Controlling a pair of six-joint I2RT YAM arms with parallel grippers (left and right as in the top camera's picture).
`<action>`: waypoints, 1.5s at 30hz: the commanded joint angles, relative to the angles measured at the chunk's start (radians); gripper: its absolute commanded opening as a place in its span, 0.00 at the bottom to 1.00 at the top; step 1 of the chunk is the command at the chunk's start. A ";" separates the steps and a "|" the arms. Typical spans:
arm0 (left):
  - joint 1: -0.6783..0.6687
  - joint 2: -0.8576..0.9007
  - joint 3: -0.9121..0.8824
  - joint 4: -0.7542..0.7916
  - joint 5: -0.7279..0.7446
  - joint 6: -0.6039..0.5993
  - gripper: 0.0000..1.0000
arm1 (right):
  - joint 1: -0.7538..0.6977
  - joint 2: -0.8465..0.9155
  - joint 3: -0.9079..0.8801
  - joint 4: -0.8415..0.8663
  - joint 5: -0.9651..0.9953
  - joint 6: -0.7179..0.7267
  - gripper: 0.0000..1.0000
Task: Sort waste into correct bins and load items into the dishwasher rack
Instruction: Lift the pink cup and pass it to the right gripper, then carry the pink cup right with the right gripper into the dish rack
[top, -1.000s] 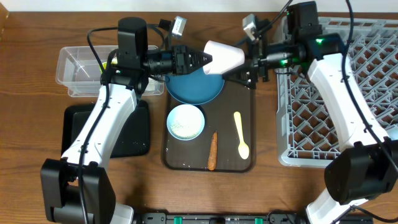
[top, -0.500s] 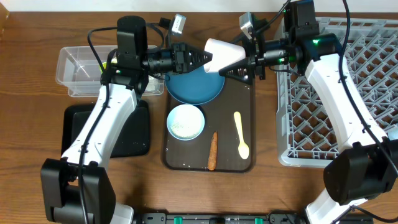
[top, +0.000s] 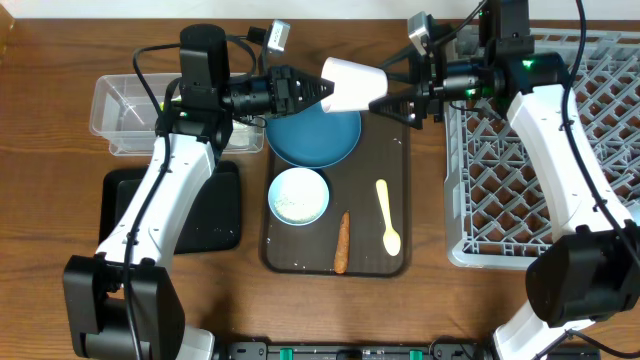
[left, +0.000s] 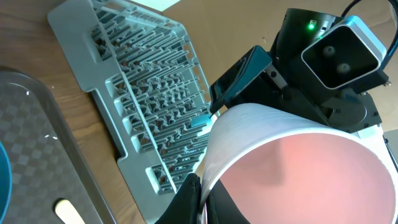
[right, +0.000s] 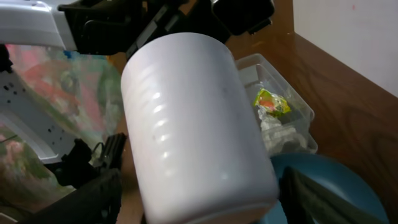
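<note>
Both arms have nudged the pink cup (top: 352, 83) toward 12 o'clock, over the rim of the plate (top: 312, 142): left gripper (top: 322, 88) pinches its lip, right gripper (top: 386, 93) straddles its base with jaws spread (clamped or not, can't tell), so it looks like a handoff toward the rack (top: 560, 150) at 3 o'clock.

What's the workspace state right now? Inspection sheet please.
Surface: wooden table, brown serving tray at centre.
Job's things: pink cup in mid-air between both grippers; blue plate, light blue bowl of rice grains, carrot stick, spoon on the serving tray; wrapper and tissue in clear tub; black tray beside it; rack, no dishes visible.
Clutter: nothing seen.
Grippers: left gripper pinches the cup rim; right gripper straddles its base, closure unclear.
Cables: black cables loop off both arms.
Surroundings: pale wall behind table.
</note>
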 joint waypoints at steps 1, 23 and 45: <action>0.003 0.008 0.022 0.005 0.018 -0.002 0.07 | 0.014 0.002 -0.005 -0.004 -0.037 -0.020 0.80; 0.003 0.008 0.022 0.005 0.018 -0.005 0.07 | 0.068 0.002 -0.005 0.048 -0.045 -0.031 0.78; 0.003 0.008 0.015 -0.036 -0.055 0.088 0.27 | 0.070 0.002 -0.005 0.040 0.042 0.073 0.50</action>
